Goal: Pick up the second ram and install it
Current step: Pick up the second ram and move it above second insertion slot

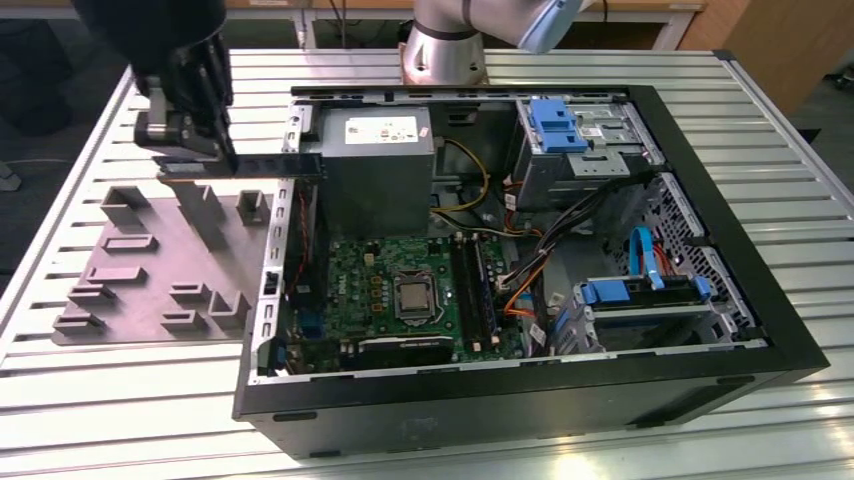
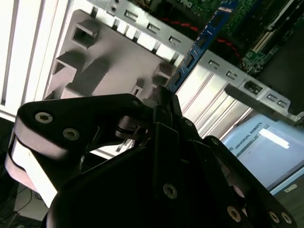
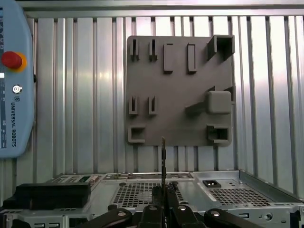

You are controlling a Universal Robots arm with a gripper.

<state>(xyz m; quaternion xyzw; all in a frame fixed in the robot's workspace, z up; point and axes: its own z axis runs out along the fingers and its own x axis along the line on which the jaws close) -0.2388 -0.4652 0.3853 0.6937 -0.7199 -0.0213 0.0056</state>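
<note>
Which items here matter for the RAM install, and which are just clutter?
In play: end effector gripping the second ram; memory slots in the open PC case.
Lying about: grey fixture plate; power supply; blue drive cage; teach pendant.

Exterior view high above the open computer case; both wrist views close behind the hand, fixture plate shared.
</note>
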